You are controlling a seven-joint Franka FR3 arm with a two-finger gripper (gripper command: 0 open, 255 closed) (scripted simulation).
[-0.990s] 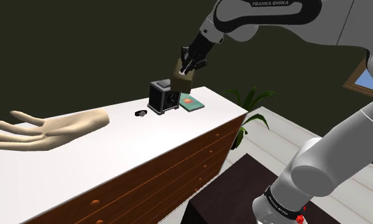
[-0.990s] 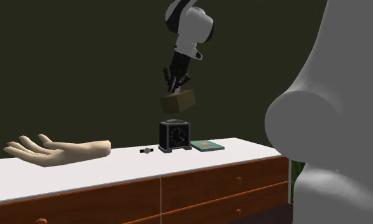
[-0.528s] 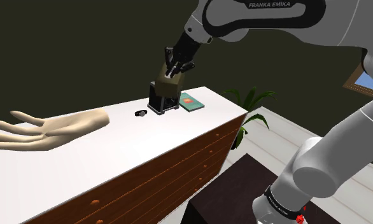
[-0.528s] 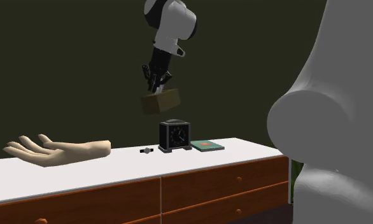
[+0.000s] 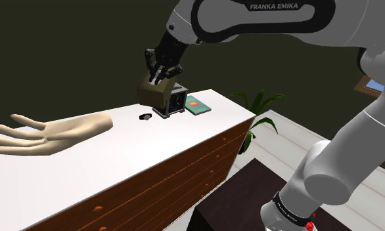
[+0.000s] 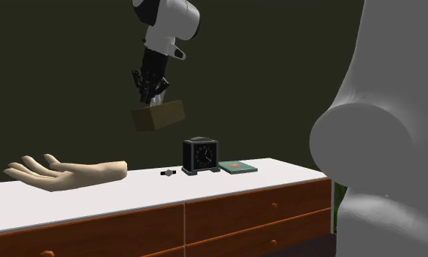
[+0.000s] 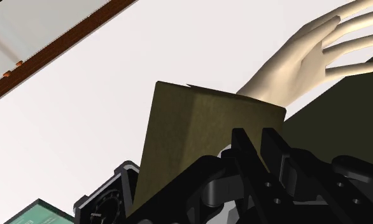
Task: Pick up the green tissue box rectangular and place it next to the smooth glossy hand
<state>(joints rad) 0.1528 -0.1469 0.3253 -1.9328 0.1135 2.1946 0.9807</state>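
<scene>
One olive-brown tissue box [image 6: 158, 114] hangs in the air, tilted, right under the hand [image 6: 148, 93]. The hand pinches the box at its top edge, so the box is held and touches nothing else. Far below the hand lies the white worktop [image 5: 138, 157], which is the top of a wooden chest with drawers [image 6: 227, 219].

I think the job is in its middle part. The box is up, and now it has to get to the model hand [image 6: 66, 173]. That pale, shiny model hand lies flat on the worktop, palm up. It is lower than the hand and well apart from it, toward the second exterior view's left. On the other side of the hand, also lower, stands a small black clock [image 6: 200, 156]. Past the clock, farther from the hand, lies a thin green book [image 6: 238, 167]. A tiny dark thing [image 6: 168, 173], too small to name, sits on the worktop nearly below the hand.

The next move, I guess, needs the hand to go sideways toward the model hand. Then it should come down slowly over a bare white spot beside it. The box should sit flat, close to the model hand but not on top of it. Only then should the hand let go.

The tissue box is a holder, but I cannot see if any tissues are inside. The drawers are all shut, so what they hold is hidden too.
</scene>
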